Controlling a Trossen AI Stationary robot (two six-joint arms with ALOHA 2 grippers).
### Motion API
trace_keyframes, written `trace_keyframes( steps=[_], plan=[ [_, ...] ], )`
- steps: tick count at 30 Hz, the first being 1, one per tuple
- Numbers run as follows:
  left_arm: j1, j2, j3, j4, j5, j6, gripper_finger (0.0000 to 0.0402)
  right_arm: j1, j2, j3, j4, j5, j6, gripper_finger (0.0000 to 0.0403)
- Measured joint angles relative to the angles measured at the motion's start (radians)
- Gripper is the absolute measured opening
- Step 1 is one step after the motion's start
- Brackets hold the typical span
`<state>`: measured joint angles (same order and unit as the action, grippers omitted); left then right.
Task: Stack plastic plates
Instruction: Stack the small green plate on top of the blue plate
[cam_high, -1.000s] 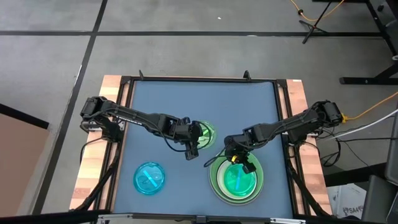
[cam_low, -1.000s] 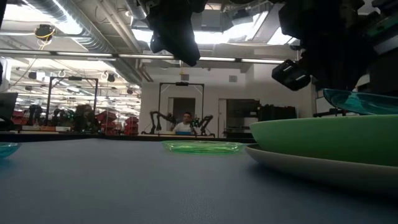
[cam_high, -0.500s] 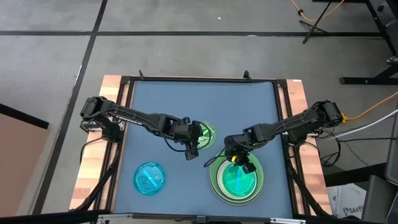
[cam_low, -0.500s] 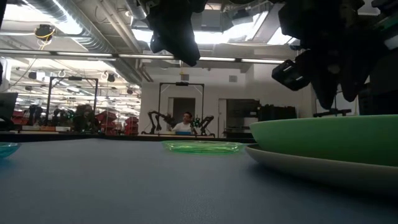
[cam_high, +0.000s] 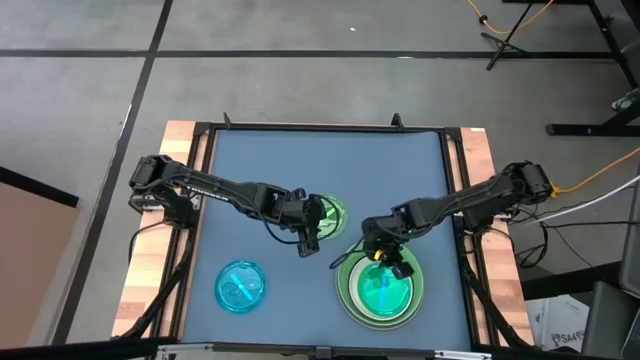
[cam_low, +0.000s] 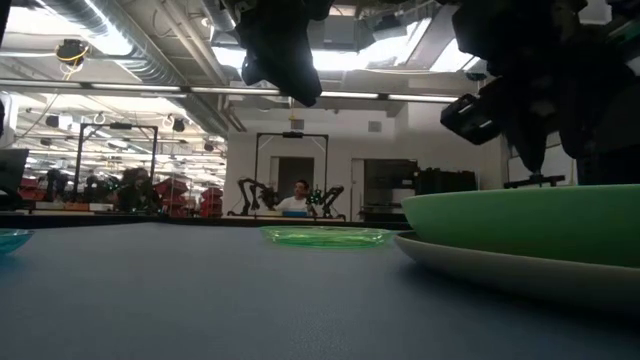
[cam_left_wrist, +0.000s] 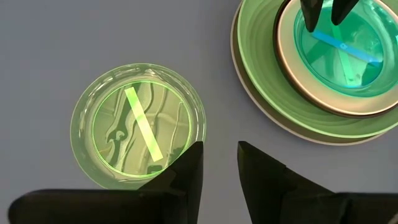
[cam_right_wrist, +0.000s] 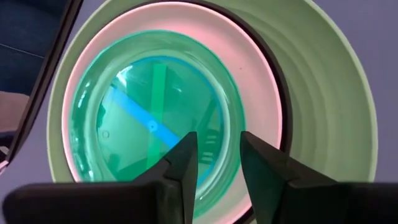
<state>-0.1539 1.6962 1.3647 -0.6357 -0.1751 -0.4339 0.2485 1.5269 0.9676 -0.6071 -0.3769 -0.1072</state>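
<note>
A stack of plastic plates (cam_high: 380, 288) stands near the table's front right. Its large light green plate (cam_right_wrist: 329, 93) lies on a grey one (cam_low: 500, 265) and holds a black-rimmed plate (cam_right_wrist: 283, 93), a white plate (cam_right_wrist: 249, 68) and small translucent green and blue plates (cam_right_wrist: 143, 112). My right gripper (cam_right_wrist: 219, 155) hovers open over the stack's far side (cam_high: 388, 262). A small translucent green plate (cam_left_wrist: 138, 124) lies flat at mid-table. My left gripper (cam_left_wrist: 220, 168) hangs open above its near rim (cam_high: 308, 243), well clear of the table (cam_low: 285, 60). A small blue plate (cam_high: 240, 286) lies flat at front left.
Bare blue-grey table top (cam_high: 300, 170) spreads across the far half. A dark frame (cam_high: 320, 127) and wooden side strips (cam_high: 165, 200) edge the table. A person sits far off in the room behind (cam_low: 297, 203).
My right gripper has opened and let go of a small translucent plate. That plate, held tilted above the stack a second ago, has dropped into the stack and lies below the light green plate's rim. The right gripper has stayed at about the same height.
</note>
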Motion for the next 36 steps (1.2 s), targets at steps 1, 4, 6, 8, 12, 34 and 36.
trace_keyframes(
  steps=[1,4,6,8,12,34,36],
  plan=[
    [0.000,0.000,0.000,0.000,0.000,0.000,0.0092,0.000,-0.003,0.000,-0.003,0.000,-0.003,0.0111],
    [0.000,0.000,0.000,0.000,0.000,0.000,0.0092,0.000,-0.022,0.000,-0.011,0.001,-0.006,0.0111],
    [0.000,0.000,0.000,0.000,0.000,0.000,0.0092,0.000,-0.041,0.000,-0.024,0.002,-0.016,0.0111],
    [0.000,0.000,0.000,0.001,0.000,-0.001,0.0092,0.000,-0.064,0.000,-0.039,0.003,-0.031,0.0111],
    [0.001,0.000,0.000,0.002,0.000,-0.007,0.0092,0.000,-0.117,0.000,-0.071,0.051,-0.034,0.0111],
    [0.145,0.000,0.000,0.091,0.001,-0.109,0.0092,0.000,-0.514,0.000,-0.332,0.438,-0.055,0.0111],
    [0.162,0.000,0.000,0.091,0.001,-0.109,0.0092,0.000,-0.550,0.000,-0.361,0.470,-0.056,0.0111]
  ],
)
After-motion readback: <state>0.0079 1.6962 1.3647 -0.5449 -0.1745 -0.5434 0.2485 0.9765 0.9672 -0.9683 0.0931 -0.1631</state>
